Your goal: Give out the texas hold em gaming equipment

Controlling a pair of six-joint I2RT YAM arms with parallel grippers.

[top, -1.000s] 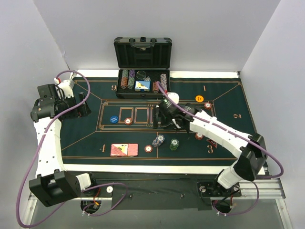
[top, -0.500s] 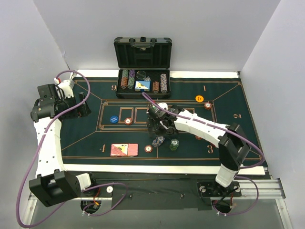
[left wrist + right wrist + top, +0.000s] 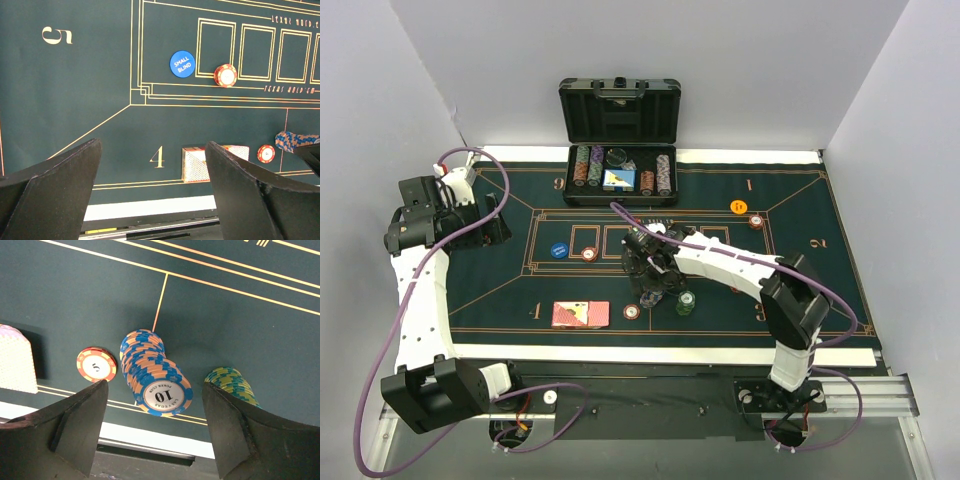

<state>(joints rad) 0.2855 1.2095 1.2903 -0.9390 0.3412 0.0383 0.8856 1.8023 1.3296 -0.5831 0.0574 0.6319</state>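
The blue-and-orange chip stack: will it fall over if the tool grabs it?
Probably wobbly: the chip stack leans, its chips offset. Squeezed evenly by the open right tool it might hold, but loose chips could slide apart.

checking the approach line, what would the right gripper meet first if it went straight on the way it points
Most likely the leaning blue-and-orange chip stack, top chip marked 10, centred between the open jaws of the right gripper. The red 5 chip and green stack sit off to the sides.
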